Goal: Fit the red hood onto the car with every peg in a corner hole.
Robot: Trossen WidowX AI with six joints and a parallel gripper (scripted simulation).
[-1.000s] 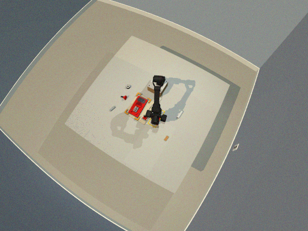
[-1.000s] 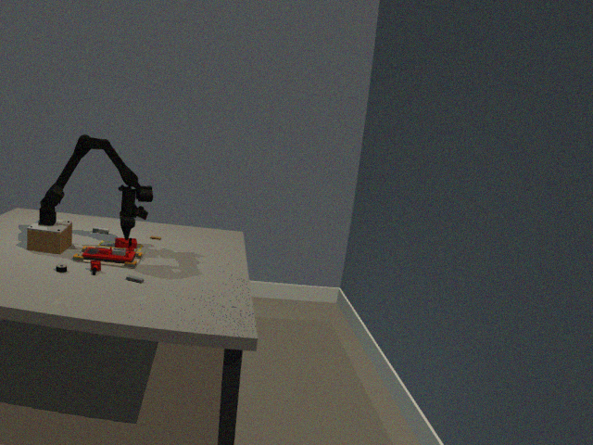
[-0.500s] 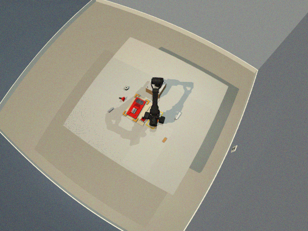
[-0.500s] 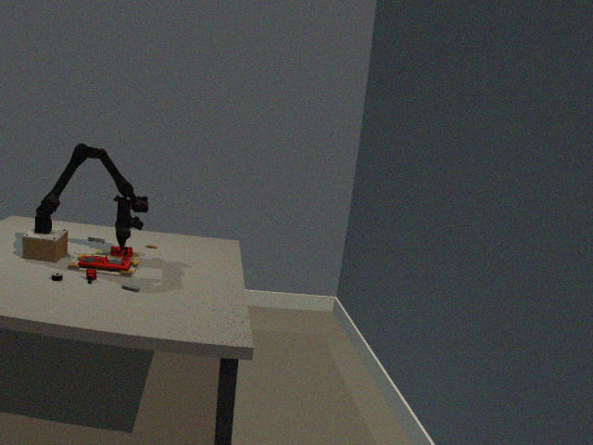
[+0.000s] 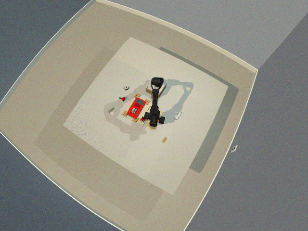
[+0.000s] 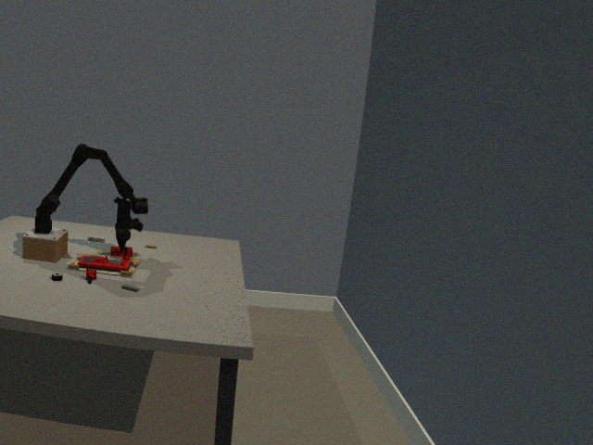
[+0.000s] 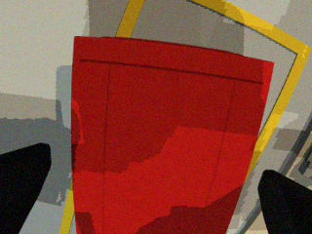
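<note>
— What is seen first, taking the biggest things?

— A pale speckled worktop (image 6: pixel 191 306) is carried on a dark leg, with grey walls behind. On it a black arm (image 6: pixel 91 162) is mounted on a tan block (image 6: pixel 45 247), arched up and bent down again toward the middle of the worktop.

— And below the arm?

— The red car chassis (image 5: pixel 135 107) is held in its jig (image 5: pixel 128 109), which is marked by orange corner brackets. The grey engine block (image 5: pixel 134 110) is seated on the deck. The pegs are too small to be made out.

— Where is the hood found?

— The hood (image 7: pixel 166 150) is lain flat on the worktop just beside the jig, within a yellow outlined frame (image 7: pixel 287 72), to which it is turned slightly askew. In the wrist view its flat red roof fills most of the picture; the corner holes cannot be told. In the top view it is almost wholly covered by the wrist.

— How is the pincer held?

— The pincer (image 7: pixel 156 205) is spread wide, nothing being gripped. It is pointed straight down over the hood, one black finger (image 7: pixel 19 189) being seen at each side of the red shell. Whether the hood is touched cannot be told.

— Anything smaller?

— Scattered well apart on the worktop are a small red part (image 5: pixel 122 98), a dark round piece (image 5: pixel 126 87), a grey bar (image 5: pixel 110 109), a white piece (image 5: pixel 178 115) and an orange chip (image 5: pixel 164 139).
</note>
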